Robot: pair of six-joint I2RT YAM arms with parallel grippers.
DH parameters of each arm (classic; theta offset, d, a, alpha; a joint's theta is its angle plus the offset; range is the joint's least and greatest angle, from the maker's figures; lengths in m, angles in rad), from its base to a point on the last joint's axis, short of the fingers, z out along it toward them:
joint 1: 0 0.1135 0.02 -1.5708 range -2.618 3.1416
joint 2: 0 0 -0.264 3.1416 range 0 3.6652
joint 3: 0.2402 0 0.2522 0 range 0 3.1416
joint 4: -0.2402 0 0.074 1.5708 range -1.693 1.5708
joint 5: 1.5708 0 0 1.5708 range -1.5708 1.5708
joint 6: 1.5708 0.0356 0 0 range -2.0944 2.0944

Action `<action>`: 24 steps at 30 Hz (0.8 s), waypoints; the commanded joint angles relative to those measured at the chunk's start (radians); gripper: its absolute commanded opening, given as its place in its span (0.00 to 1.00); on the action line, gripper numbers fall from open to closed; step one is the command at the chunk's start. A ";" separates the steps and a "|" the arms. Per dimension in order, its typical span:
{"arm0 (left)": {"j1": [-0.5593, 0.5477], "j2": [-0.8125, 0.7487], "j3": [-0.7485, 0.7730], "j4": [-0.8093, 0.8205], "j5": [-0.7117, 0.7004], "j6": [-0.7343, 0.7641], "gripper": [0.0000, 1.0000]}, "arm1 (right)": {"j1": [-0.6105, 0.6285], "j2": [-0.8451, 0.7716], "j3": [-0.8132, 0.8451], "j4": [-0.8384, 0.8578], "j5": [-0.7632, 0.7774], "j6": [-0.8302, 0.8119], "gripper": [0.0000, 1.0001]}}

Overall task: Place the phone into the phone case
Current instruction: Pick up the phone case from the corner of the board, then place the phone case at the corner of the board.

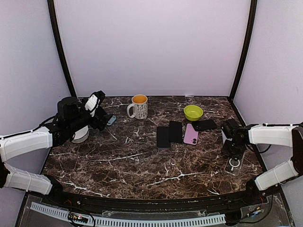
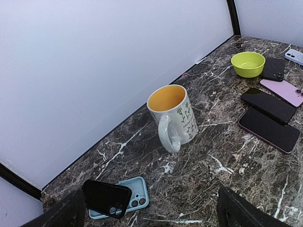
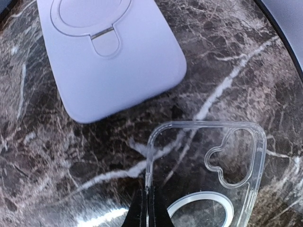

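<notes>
**Right fingers nipped onto the clear case, phones waiting mid-desk**

Nearest me, by the right edge of the dark marble desk, lies the clear hard-plastic phone case with a white ring in its back, open side up. I'd expect it to be light, springy and slick. It will likely skate on the stone and flex if squeezed across its width, so a thin side wall is the sensible place to take it.

The right arm's fingers are pressed together on exactly that: the long wall opposite the camera cut-out. As far as I can judge they pinch that rim and nothing else.

Just beyond the clear case, apart from it, sits a lavender soft case with a ring stand.

Further in, around the middle of the desk, two black slab phones lie side by side, with a pink phone beside them. Which one suits the case I cannot tell. All look rigid, heavier and glassy, best gripped across the long edges.

Toward the far edge stand a lime-green bowl and a white mug with an orange inside. Over the far left corner, the left arm's fingers are spread wide, holding nothing.
</notes>
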 commanded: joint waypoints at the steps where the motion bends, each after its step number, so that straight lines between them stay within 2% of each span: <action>1: -0.005 -0.018 -0.007 0.018 -0.009 0.008 0.99 | 0.025 -0.106 0.042 -0.155 0.036 0.007 0.00; 6: -0.006 -0.022 -0.003 0.014 -0.003 0.005 0.99 | 0.029 -0.263 0.175 -0.317 0.106 -0.012 0.00; 10: -0.005 -0.034 -0.011 0.028 -0.015 0.006 0.99 | 0.030 -0.295 0.342 -0.370 0.155 -0.034 0.00; 13: -0.005 -0.033 -0.012 0.032 -0.016 0.002 0.99 | 0.076 -0.231 0.487 -0.372 0.158 -0.047 0.00; 18: -0.006 -0.026 -0.011 0.029 -0.002 -0.006 0.99 | 0.304 -0.055 0.789 -0.393 0.291 -0.062 0.00; 24: -0.005 -0.009 -0.001 0.005 0.026 -0.019 0.99 | 0.555 0.250 1.139 -0.543 0.391 -0.049 0.00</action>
